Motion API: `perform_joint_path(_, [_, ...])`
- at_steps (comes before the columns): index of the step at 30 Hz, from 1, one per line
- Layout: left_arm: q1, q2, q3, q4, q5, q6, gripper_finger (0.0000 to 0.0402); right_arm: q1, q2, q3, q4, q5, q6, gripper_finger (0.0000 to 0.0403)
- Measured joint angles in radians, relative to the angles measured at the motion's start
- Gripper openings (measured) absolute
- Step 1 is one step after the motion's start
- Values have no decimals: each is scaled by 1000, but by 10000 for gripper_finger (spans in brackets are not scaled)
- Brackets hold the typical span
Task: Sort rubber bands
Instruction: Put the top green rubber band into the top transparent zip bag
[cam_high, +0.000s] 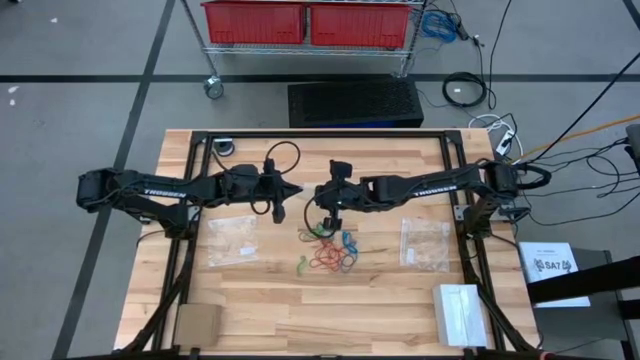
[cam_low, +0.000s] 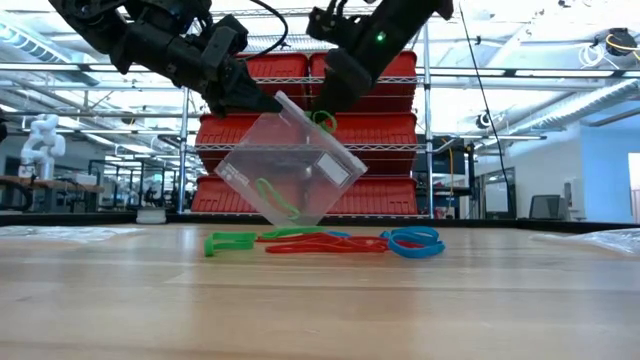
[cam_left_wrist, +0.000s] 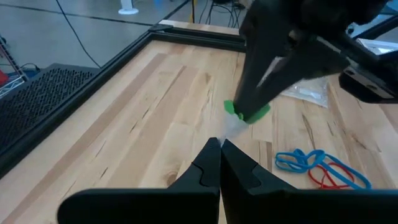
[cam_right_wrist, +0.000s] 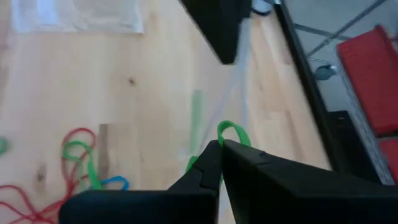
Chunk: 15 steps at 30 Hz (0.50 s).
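**Bag held up between both arms, bands loose on the wood**

From my seat I see a grey concrete floor with dark lines, and a wire cart (cam_high: 310, 45) carrying red bins (cam_high: 255, 20) beyond the far edge. A black mat (cam_high: 355, 102) lies on the floor between cart and table. Cables (cam_high: 465, 90) trail on the floor to the right.

The table (cam_high: 260, 320) is pale wood planks inside a black frame. Its near edge carries a cardboard piece (cam_high: 198, 322) on the left and a white box (cam_high: 460, 312) on the right. A paper sheet (cam_high: 553, 270) sits off the table's right side.

Two clear bags lie flat: one (cam_high: 232, 240) on the left, one (cam_high: 425, 243) on the right.

Both arms meet over the middle. The left gripper (cam_low: 262, 100) is pinched tight on the corner of a third clear bag (cam_low: 290, 170), which hangs tilted above the wood with a green band (cam_low: 275, 195) inside. The right gripper (cam_low: 325, 108) is closed on a green loop (cam_low: 324, 120) at the bag's top edge.

The remaining bands (cam_high: 332, 250), red, blue and green, lie in a loose heap on the table centre, below the raised bag.
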Motion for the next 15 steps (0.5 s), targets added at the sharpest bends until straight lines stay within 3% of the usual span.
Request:
perform_joint_path(4, [0, 0, 0, 2, 0, 0, 0, -15, 10, 0, 4, -56, 21, 0])
perform_joint_path(15, [0, 0, 0, 8, 17, 0, 0, -56, 11, 0, 82, -65, 76, 4])
